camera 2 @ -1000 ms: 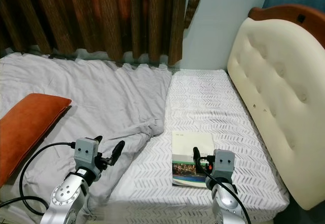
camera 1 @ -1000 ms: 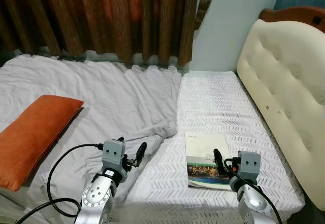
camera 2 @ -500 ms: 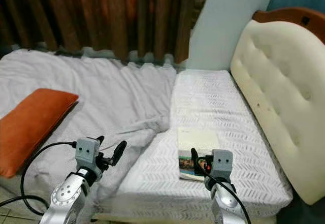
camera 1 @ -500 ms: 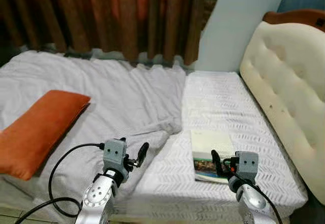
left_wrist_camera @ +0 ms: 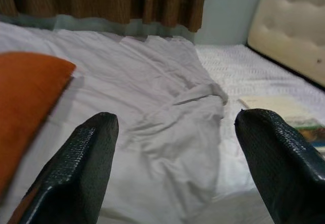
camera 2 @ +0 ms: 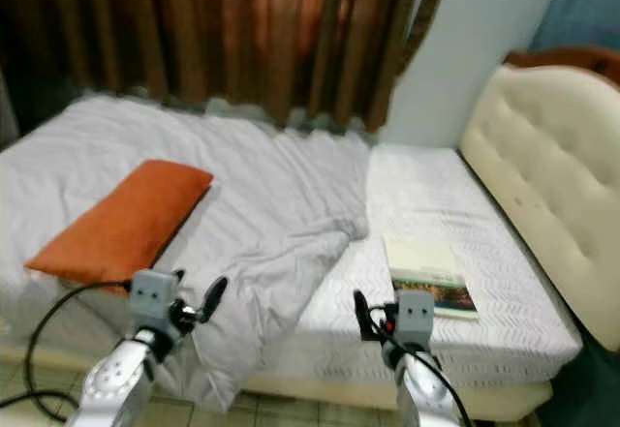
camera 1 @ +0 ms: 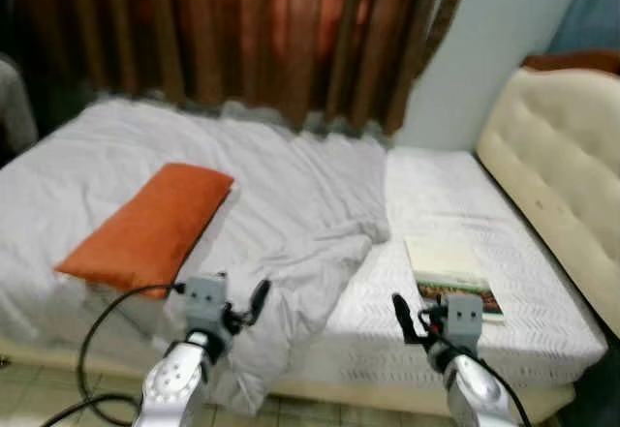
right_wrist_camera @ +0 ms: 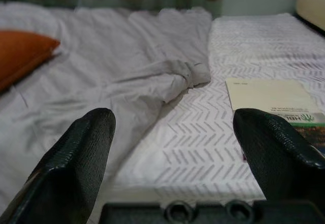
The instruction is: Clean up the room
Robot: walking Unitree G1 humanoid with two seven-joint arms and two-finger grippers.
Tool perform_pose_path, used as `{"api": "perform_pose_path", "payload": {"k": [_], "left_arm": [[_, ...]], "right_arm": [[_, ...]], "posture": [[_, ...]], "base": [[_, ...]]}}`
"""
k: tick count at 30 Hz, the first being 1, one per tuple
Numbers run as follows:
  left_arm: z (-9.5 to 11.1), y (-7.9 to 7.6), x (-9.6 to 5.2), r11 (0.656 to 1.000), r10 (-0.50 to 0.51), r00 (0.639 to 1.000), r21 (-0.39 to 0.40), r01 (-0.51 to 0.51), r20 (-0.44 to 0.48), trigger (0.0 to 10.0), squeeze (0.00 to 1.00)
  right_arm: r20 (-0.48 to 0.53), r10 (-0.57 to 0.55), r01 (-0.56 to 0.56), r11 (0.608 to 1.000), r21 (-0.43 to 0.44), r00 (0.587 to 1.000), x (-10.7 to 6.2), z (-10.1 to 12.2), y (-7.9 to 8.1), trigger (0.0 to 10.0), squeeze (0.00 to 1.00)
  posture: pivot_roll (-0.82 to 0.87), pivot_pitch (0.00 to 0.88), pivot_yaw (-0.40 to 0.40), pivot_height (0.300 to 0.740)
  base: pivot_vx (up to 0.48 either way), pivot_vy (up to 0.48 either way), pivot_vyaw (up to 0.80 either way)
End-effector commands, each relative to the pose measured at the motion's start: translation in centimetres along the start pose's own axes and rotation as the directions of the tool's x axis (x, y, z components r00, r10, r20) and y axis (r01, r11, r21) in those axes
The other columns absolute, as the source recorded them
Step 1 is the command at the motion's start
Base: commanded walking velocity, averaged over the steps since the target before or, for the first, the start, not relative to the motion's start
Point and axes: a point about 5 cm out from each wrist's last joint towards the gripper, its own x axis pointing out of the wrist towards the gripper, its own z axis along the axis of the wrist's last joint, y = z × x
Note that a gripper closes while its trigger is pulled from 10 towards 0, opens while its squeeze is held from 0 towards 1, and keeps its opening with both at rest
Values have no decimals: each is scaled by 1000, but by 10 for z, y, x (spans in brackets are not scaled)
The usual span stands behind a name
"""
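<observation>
Bed (camera 1: 542, 335): spans the scene, white patterned mattress cover on right half, near edge facing the robot.
Sheet (camera 1: 291, 224): grey, rumpled, covers left and middle of bed; one fold bunched near centre, a corner hanging over near edge toward the floor tiles (camera 1: 320, 412).
Pillow (camera 1: 150, 226): orange, lies on sheet at left, long side running near-to-far, slightly angled.
Book (camera 1: 450, 267): flat on patterned cover, right side, near the edge; pale cover w/ dark picture strip at its near end. Apart from sheet fold.
Headboard (camera 1: 557, 156): cream, tufted, far right, w/ dark wood trim on top.
Curtain (camera 1: 252, 40): brown-red, hangs behind bed at far side; pale wall (camera 1: 494, 49) to its right.
Left gripper (left_wrist_camera: 175, 170): low at near left, in front of bed edge, pointed over sheet; fingers (left_wrist_camera: 81, 178) spread wide, holding nothing.
Right gripper (right_wrist_camera: 175, 160): low at near right, in front of bed edge, book just beyond and to its right; fingers (right_wrist_camera: 76, 163) spread wide, nothing between them.
</observation>
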Motion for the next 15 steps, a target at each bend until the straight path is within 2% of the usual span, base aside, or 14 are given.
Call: {"api": "perform_pose_path", "payload": {"k": [1, 4, 10, 15], "left_arm": [[4, -11, 7, 999, -39, 999, 6, 39, 11, 10000, 0], [4, -9, 7, 999, -39, 999, 12, 39, 5, 10000, 0], [3, -7, 6, 999, -40, 999, 11, 40, 1, 10000, 0], [3, -9, 5, 999, -38, 999, 19, 38, 2, 10000, 0]], "right_arm": [[19, -20, 20, 1000, -7, 1000, 1, 7, -9, 10000, 0], [10, -18, 18, 1000, -11, 1000, 1, 6, -9, 10000, 0], [2, -10, 10, 1000, -13, 1000, 1, 5, -7, 10000, 0], [3, 0, 0, 1000, -11, 1000, 2, 5, -5, 10000, 0]], "posture": [[64, 0, -72, 740], [64, 0, -71, 740], [66, 0, -68, 740], [74, 0, -73, 740]], "base": [[0, 480, 0], [0, 480, -292], [0, 480, -800], [0, 480, 0]]}}
